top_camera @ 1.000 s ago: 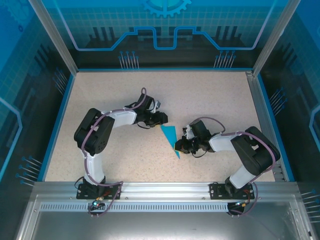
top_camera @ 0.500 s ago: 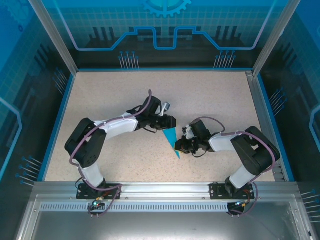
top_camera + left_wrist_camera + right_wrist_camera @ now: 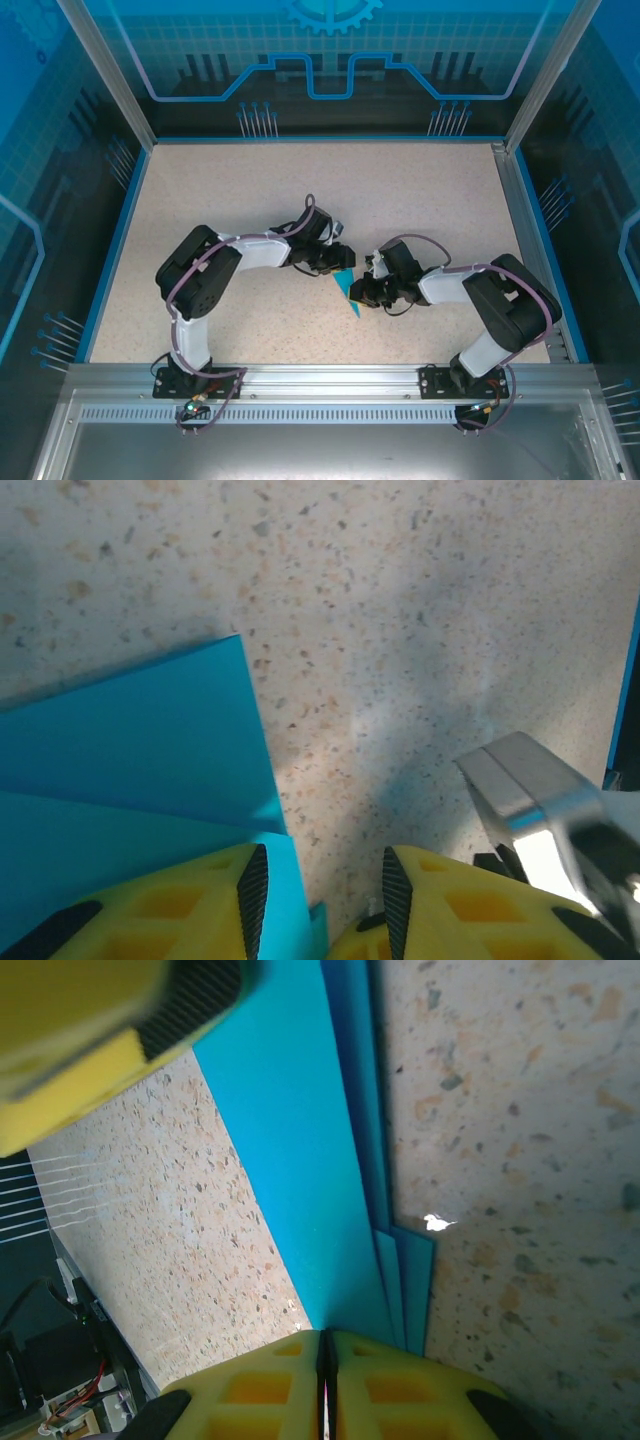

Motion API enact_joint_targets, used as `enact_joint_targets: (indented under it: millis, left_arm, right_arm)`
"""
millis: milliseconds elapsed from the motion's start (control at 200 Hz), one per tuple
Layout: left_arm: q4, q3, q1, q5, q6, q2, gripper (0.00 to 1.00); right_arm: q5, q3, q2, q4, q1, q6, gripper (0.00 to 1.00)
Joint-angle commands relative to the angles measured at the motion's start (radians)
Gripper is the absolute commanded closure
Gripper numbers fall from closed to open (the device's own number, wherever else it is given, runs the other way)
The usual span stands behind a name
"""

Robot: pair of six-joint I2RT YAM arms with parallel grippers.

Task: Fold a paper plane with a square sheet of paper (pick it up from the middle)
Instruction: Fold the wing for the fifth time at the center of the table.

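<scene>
Progress: the sheet is not a flat square. It lies on the table [image 3: 250,190] as a narrow pointed paper plane [image 3: 346,291], several layers stacked, with their stepped edges showing just ahead of the right fingertips. Judgement: the main folds are in, and what is left looks like a closing crease or opening the wings. I cannot tell which.

Left gripper [image 3: 318,885]: fingers spread, bare speckled table in the gap. One finger [image 3: 165,905] sits over the paper's border and the other stands off it. Nothing is held.

Right gripper [image 3: 325,1360]: fingers pressed together, tips at the layered end of the plane. Whether a layer is nipped between them or only pinned beneath, I cannot tell.

Edges and room: one long straight paper edge runs away from the right fingertips, and a square corner lies ahead of the left ones. The two sets of fingers sit near each other across the paper, which is the tight spot. Outward from both, the table is open, with its blue rim well apart.
</scene>
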Motion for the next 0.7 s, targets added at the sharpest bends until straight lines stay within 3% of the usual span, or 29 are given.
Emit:
enact_joint_targets:
  millis: [0,405,695]
  left_arm:
    - [0.018,-0.013,-0.001,-0.014,-0.024,0.027,0.62]
    - [0.009,-0.036,-0.001,-0.028,-0.027,0.068,0.63]
    - [0.002,-0.033,-0.001,-0.029,-0.022,0.072,0.64]
  right_arm:
    - [0.082,-0.055,0.03,-0.121,0.008,-0.002,0.88]
    - [0.046,0.009,-0.132,-0.159,0.023,-0.018,0.86]
    - [0.023,0.104,-0.017,-0.137,0.076,-0.022,0.87]
